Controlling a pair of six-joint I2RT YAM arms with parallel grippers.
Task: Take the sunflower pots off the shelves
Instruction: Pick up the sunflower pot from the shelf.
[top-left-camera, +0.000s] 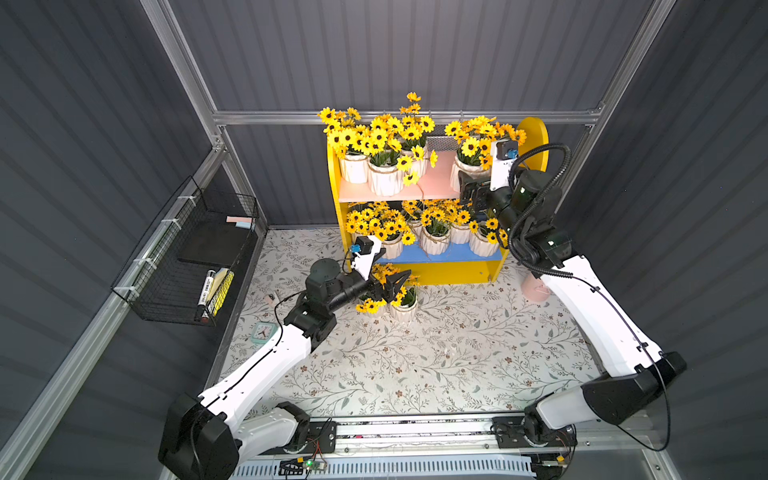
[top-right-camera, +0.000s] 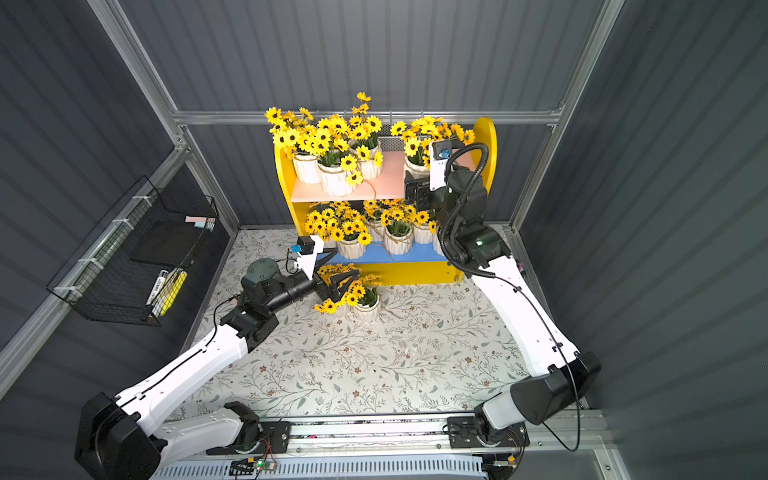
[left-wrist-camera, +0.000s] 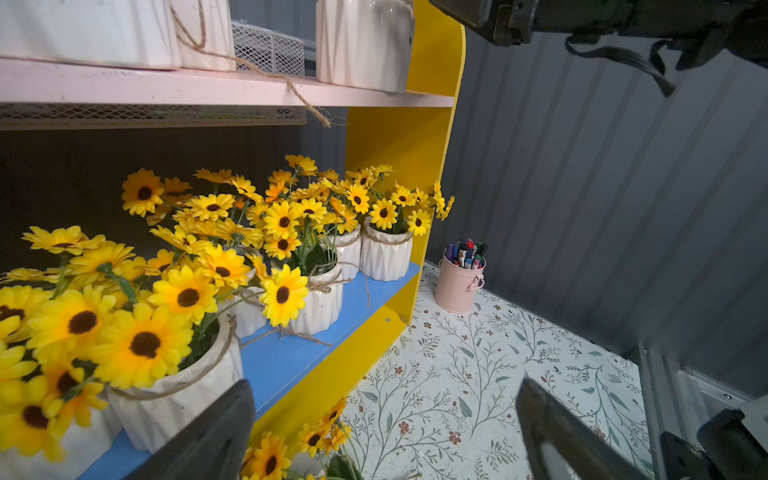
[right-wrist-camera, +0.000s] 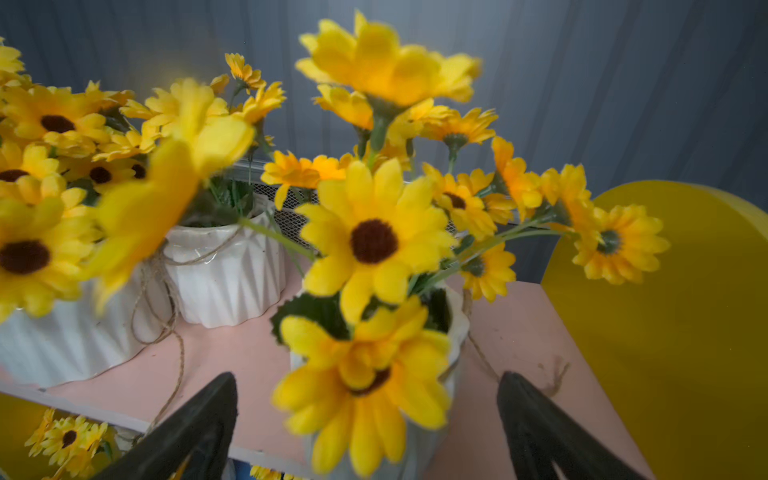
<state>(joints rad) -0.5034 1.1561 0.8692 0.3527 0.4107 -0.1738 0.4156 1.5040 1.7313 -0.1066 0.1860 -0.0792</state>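
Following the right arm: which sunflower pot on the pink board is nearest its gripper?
The sunflower pot standing alone, with bare pink board between it and the clustered other three; the open right gripper faces it.

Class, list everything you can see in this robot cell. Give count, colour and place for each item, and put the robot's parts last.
shelves: one, yellow sides, at the table's back
pink board: one, upper shelf
blue board: one, lower shelf
pots: white with yellow flowers; four on the pink board, five or six on the blue board, at least one on the table in front
table: one, floral pattern
wire basket: one, black, on the left wall
markers: a few, white and yellow, in the wire basket
mesh basket: one, white, behind the shelves
cup: one, pink, beside the shelves
pens: several, mixed colours, in the cup
clock: one, teal, at the table's left edge
left gripper: black, open, near the blue board
right gripper: black, open, in front of a pot on the pink board
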